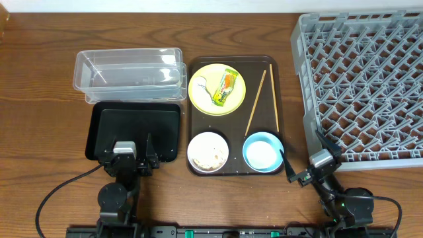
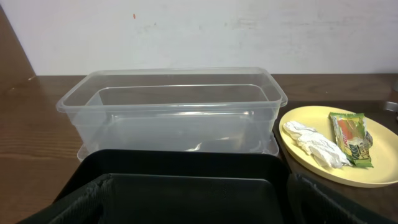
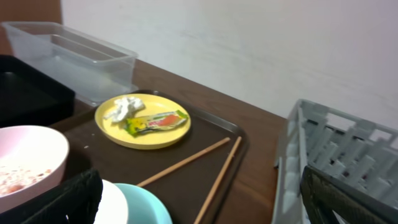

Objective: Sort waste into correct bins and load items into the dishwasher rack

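The yellow plate (image 1: 217, 88) on the dark brown tray (image 1: 232, 165) holds the crumpled white wrapper (image 1: 201, 84) and the green-and-orange packet (image 1: 225, 88). The white bowl (image 1: 207, 151) holds rice scraps (image 1: 213, 157). The light-blue bowl (image 1: 262, 151) sits beside it. The chopsticks (image 1: 263, 101) lie on the tray's right side. The clear tub (image 1: 128, 74) and black tray (image 1: 134, 131) are to the left, the grey rack (image 1: 363, 86) to the right. My left gripper (image 1: 135, 153) is open and empty over the black tray's near edge. My right gripper (image 1: 306, 160) is open and empty between the blue bowl and the rack.
The plate (image 2: 343, 146), wrapper (image 2: 314, 144) and packet (image 2: 351, 138) also show in the left wrist view to the right of the tub (image 2: 171, 112). The right wrist view shows the plate (image 3: 142, 121), chopsticks (image 3: 202, 166) and rack (image 3: 329, 168). A wall stands behind the table.
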Controlling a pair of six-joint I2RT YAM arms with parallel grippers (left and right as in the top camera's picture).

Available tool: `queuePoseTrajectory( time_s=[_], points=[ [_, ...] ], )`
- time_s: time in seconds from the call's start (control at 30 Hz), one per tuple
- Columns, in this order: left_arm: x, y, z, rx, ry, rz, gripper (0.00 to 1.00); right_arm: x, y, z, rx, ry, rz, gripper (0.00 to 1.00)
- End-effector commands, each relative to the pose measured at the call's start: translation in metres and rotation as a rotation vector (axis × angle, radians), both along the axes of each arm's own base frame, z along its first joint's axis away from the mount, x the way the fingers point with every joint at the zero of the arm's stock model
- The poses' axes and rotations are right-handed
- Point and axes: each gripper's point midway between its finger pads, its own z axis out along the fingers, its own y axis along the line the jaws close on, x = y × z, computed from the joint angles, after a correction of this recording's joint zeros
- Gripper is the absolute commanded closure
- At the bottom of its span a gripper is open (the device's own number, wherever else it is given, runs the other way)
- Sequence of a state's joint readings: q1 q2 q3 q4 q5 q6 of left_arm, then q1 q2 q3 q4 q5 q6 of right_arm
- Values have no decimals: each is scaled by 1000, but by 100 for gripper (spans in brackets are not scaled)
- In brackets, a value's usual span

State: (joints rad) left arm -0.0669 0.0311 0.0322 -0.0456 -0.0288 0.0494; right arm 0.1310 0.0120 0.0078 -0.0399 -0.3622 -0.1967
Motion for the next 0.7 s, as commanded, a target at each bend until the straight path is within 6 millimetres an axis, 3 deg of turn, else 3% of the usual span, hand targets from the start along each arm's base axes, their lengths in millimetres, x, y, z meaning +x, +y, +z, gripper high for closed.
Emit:
queuePoseTrajectory(
  time_s=[0.0,0.13,0.37,0.5,0.67],
  points=[
    [0,2,-20,-1,52,12,10,-7,11,2,-4,-17,76,1],
    [0,2,-20,-1,52,12,10,-12,18,14,53,-33,127,1],
    [0,2,-20,-1,52,12,10,-19,16,48,259,106,112,1],
    [0,2,-20,-1,52,11,9,-23,14,79,252,196,91,1],
    [0,2,-20,-1,52,11,10,-9,16,121,191,352,75,1]
  ],
)
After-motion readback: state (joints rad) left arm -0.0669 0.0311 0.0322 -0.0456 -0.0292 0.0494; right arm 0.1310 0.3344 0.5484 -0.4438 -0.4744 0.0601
